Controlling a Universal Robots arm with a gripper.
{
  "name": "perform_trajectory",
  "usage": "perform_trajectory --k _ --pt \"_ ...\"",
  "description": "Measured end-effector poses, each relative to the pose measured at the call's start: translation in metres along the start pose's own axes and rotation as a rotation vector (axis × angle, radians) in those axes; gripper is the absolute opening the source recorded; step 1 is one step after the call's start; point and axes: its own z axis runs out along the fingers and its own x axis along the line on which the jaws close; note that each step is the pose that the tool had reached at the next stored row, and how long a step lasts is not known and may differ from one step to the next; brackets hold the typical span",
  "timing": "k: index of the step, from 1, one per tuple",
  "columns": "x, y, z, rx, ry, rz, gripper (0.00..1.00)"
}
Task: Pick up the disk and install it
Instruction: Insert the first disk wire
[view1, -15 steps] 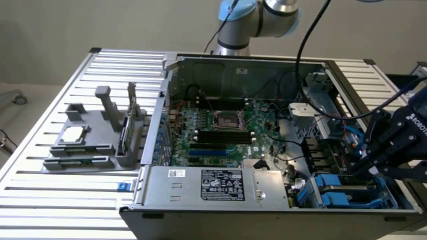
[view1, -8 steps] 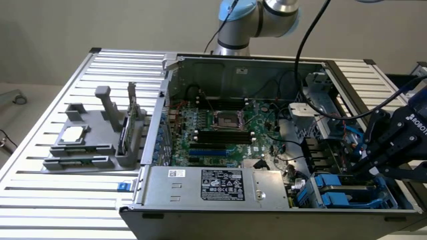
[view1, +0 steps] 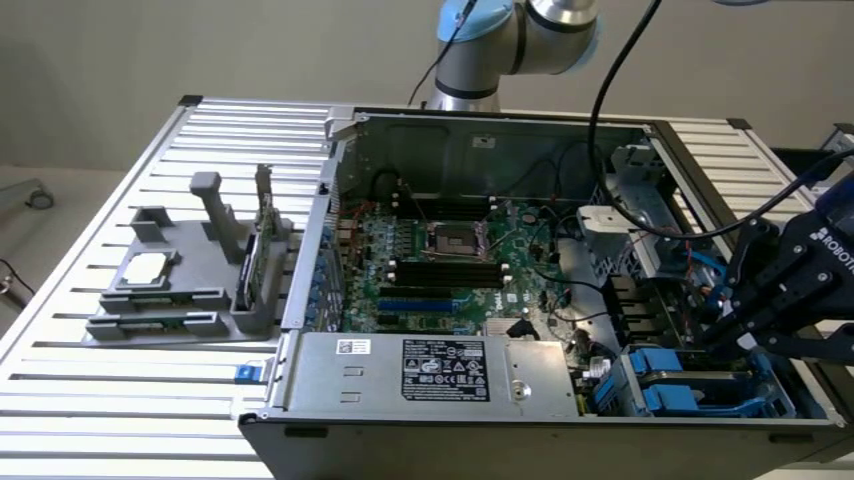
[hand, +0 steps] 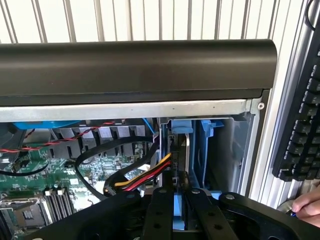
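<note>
My fingers (hand: 161, 217) pinch nearly closed on the disk (hand: 185, 155). I hold it on edge so its blue rails suit the drive bay (hand: 206, 150), at four o'clock in the computer case (view1: 441, 450).

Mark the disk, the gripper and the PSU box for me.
Flat silver-grey metal disk with blue rails (hand: 185, 152): wrist view, silver edge.
Black gripper (hand: 180, 192): wrist view, between fingertips.
Large grey labelled power-supply box (view1: 441, 370): exterior view, top label.

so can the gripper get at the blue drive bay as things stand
probably yes: the gripper hangs right over the bay, the case is open, the disk it holds looks partly in, and the cables lie beside, not across
</note>
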Motion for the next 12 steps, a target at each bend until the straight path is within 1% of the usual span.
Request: perform_trajectory --k 8,12 --pt "0.0001 0.0004 0.0015 -0.0006 0.0059 -0.015 0.16" --pt "0.0001 0.0009 0.0014 -0.0007 0.0079 -0.020 0.16"
